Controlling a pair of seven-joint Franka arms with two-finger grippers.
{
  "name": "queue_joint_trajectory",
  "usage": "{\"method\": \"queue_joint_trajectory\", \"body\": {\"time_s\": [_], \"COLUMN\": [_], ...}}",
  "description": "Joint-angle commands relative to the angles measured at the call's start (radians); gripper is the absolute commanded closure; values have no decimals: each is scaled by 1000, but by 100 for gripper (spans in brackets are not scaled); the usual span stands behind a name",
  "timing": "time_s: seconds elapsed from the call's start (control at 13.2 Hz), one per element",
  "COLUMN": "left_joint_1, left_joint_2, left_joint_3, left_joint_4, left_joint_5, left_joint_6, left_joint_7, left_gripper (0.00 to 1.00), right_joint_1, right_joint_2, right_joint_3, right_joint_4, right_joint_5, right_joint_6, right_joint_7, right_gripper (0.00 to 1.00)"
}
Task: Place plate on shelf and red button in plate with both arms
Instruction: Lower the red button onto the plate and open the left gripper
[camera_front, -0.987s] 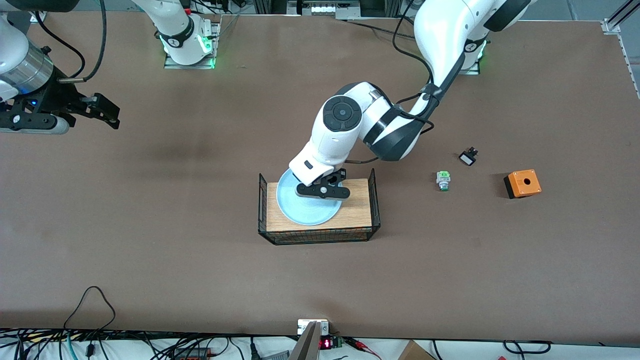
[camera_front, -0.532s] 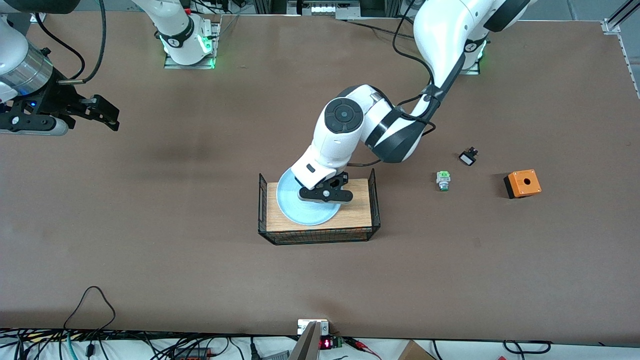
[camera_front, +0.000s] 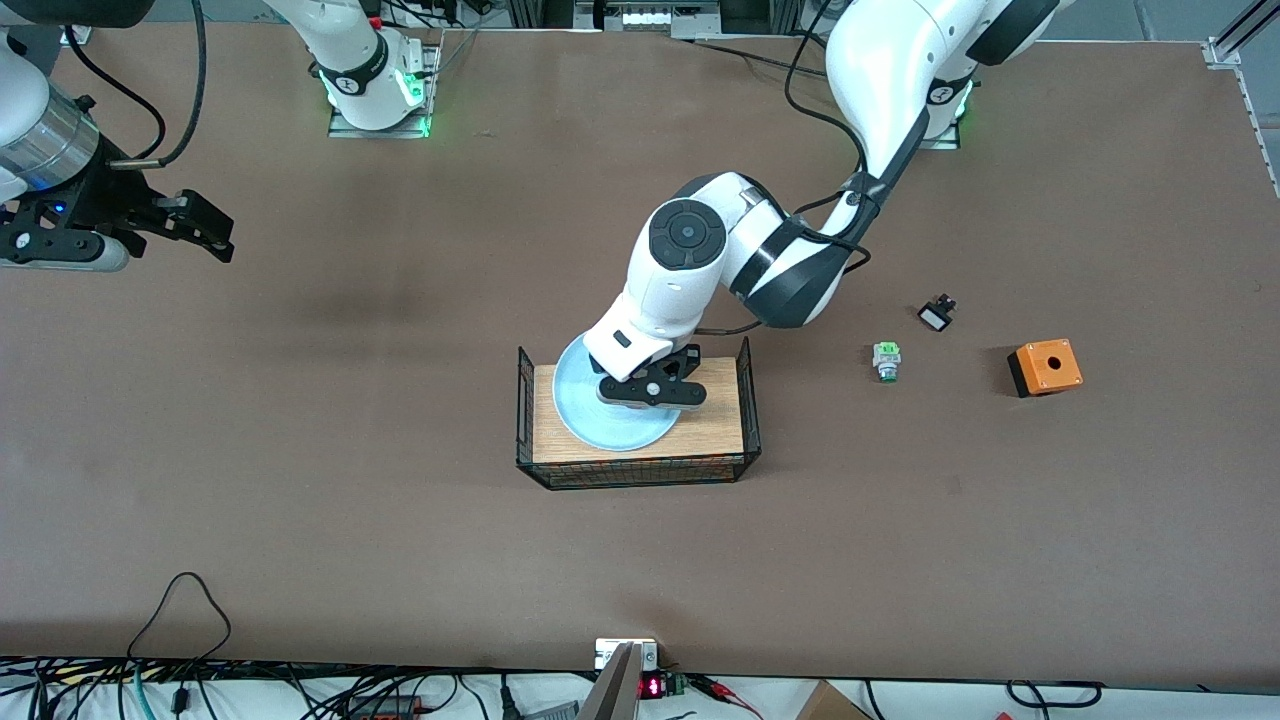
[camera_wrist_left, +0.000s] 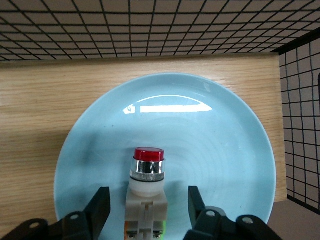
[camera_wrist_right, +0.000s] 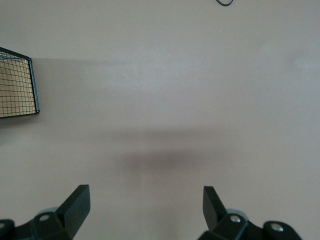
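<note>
Where they pinched before, left fingers (camera_wrist_left: 100, 212) now flank red button (camera_wrist_left: 147, 180) (right arm waits, spread)

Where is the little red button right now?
The red button lies on the pale blue plate in the wire basket at mid-table, between the left tool's opened fingers.

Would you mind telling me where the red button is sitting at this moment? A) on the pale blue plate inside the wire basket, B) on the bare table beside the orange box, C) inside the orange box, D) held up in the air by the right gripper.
A: in the left wrist view the red button rests on the plate, which lies in the wire basket, between the parted fingers of the left gripper.
</note>
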Motion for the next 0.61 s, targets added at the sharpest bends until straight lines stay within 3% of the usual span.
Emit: {"method": "queue_joint_trajectory", "body": {"time_s": [0.0,0.08,0.53], "left_joint_1": [0,12,61], "left_joint_2": [-29,-75,-280], "left_joint_3": [4,-1,-1], "left_joint_4": [26,16,23], "left_joint_5": [11,8,22], "left_joint_6": [-20,-32,-478], "left_joint_7": [-12,-13,11], "left_gripper": [0,0,0], "right_joint_1": [-6,-6,-4], "right_joint_2": [-17,-17,-19], "right_joint_3": [2,2,3], "right_joint_4": [-5,-5,-5], "right_joint_5": [1,1,0], "right_joint_6": [-2,-2,-12], "right_joint_7": [0,0,0], "right_gripper": [0,0,0]}}
